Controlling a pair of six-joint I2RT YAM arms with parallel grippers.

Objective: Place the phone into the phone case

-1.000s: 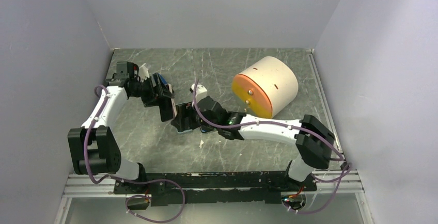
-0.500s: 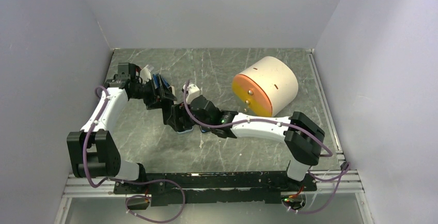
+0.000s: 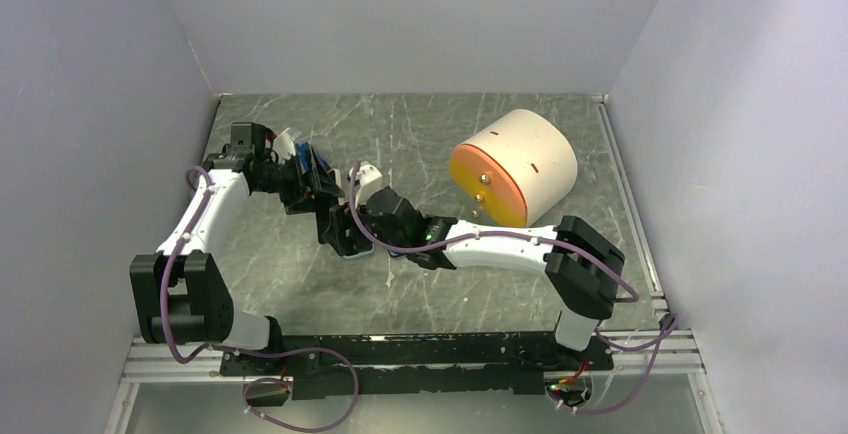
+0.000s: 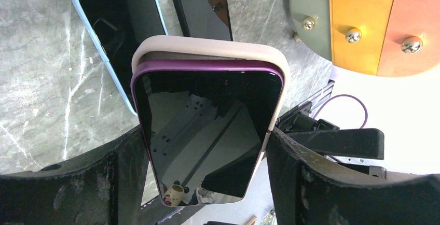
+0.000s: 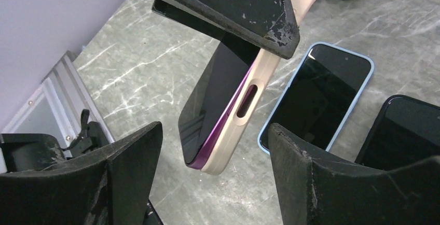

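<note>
My left gripper is shut on a purple phone that sits partly in a beige case. It holds them tilted above the table; the phone's edge sticks out past the case along one side. In the right wrist view the phone and the case hang from the left finger above, their lower end between my right gripper's open fingers, touching neither. In the top view the left gripper and right gripper meet left of centre.
A phone in a light blue case and a black phone lie flat on the marble table, screen up, under the held phone. A cream cylinder with an orange face lies at the back right. Grey walls enclose the table.
My right arm has moved left and brought its open fingers around the lower end of the held phone. The left gripper barely moved, still holding the phone and case.
</note>
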